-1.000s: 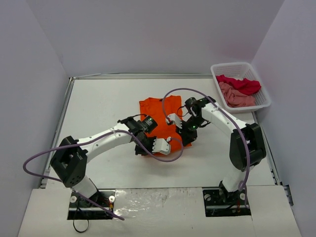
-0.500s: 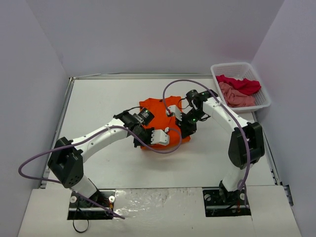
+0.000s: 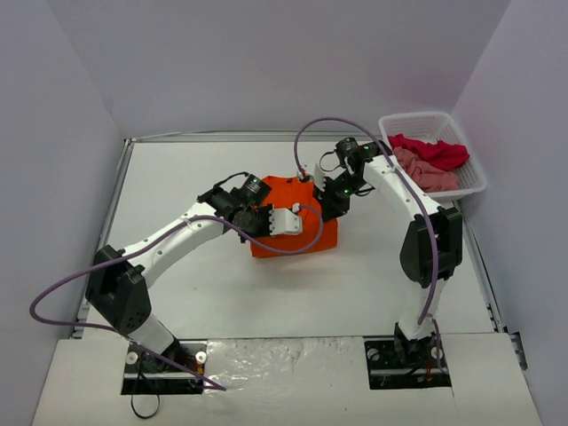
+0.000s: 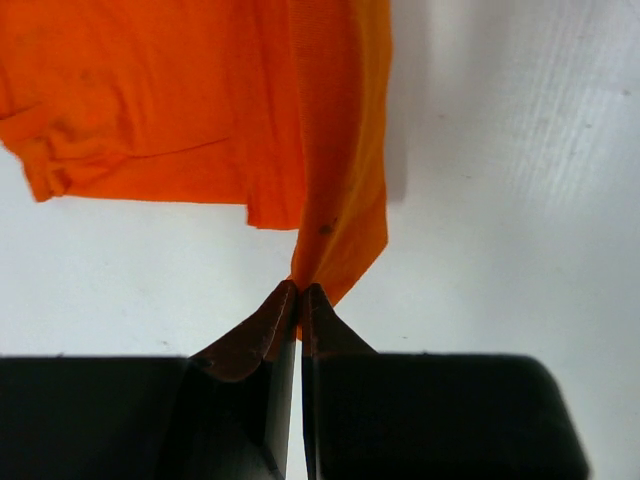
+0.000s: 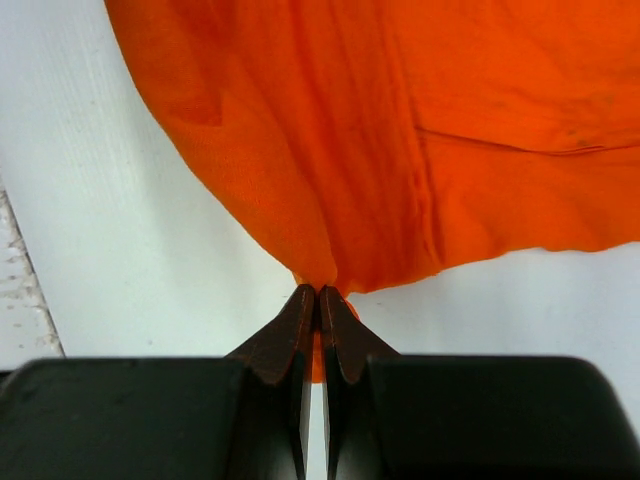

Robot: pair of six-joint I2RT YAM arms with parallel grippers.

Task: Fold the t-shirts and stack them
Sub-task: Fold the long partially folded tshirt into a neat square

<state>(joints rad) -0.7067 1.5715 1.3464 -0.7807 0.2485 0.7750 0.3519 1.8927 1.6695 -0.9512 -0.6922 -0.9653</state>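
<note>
The orange shirt lies mid-table, partly doubled over, with one edge lifted between the two arms. The left gripper is closed tight on a thin pinch of that edge, and the right gripper is closed the same way on another pinch; in both wrist views only a small bite of cloth sits at the very tips. From each pinch the fabric fans out in soft pleats and sags to the table, so it looks light, limp and thin, with no stiffness to hold a shape. It should follow whatever lifts it and crumple wherever it is left slack. The best holds are likely the two ends of one hem or edge, kept apart so the cloth between them is drawn straight. A middle grab would probably bunch it. With so shallow a bite, a sharp tug could slip the cloth free. The red shirt and pink shirt sit heaped in the basket at the far right, well apart.
</note>
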